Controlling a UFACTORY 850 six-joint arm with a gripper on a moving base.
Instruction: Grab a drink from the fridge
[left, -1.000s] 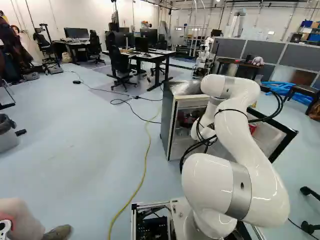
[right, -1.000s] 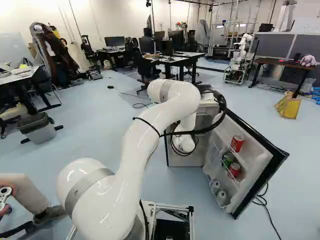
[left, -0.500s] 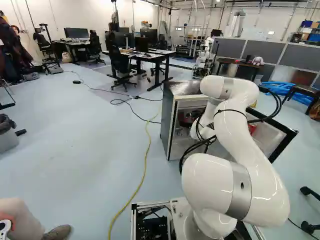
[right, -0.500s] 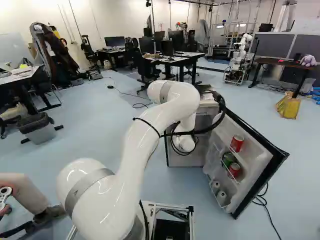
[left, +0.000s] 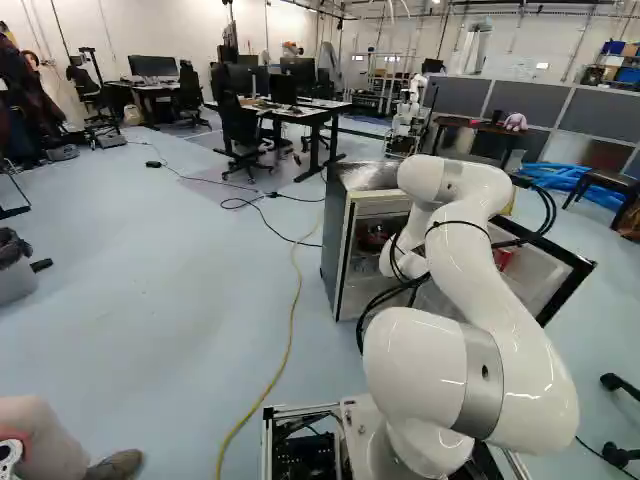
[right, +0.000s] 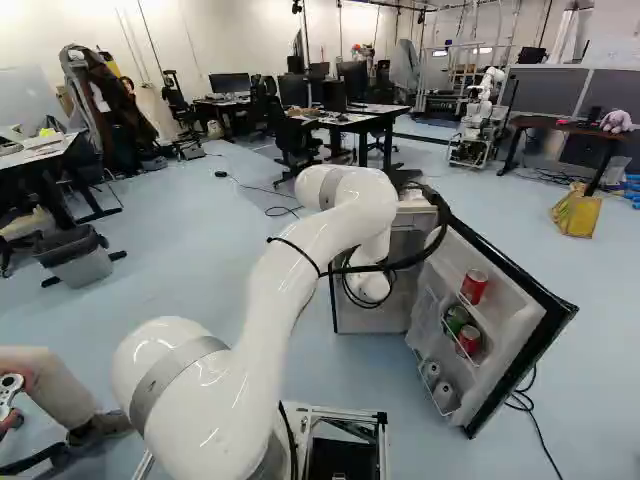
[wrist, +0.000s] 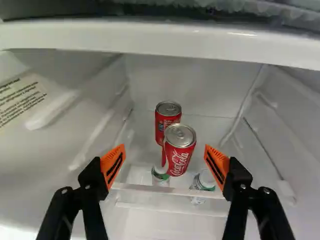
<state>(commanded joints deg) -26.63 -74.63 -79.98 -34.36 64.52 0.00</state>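
You have two red cans, the nearer (wrist: 178, 151) and the farther (wrist: 166, 120), inside the fridge (left: 340, 240), ahead of your gripper (wrist: 164, 165). Your orange-padded fingers stand spread wide, holding nothing; the door (right: 505, 325) hangs open beside your arm (right: 290, 270).

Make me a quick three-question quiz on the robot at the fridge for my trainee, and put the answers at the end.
1. Pick one. In the wrist view, the pincer is:
a) shut on a can
b) open, gripping nothing
c) shut on the fridge door

2. True or false: a green can sits in the open fridge door.

3. Fill in the blank: inside the fridge, the front can and the can behind it are both mainly ____.

Key: 1. b; 2. true; 3. red
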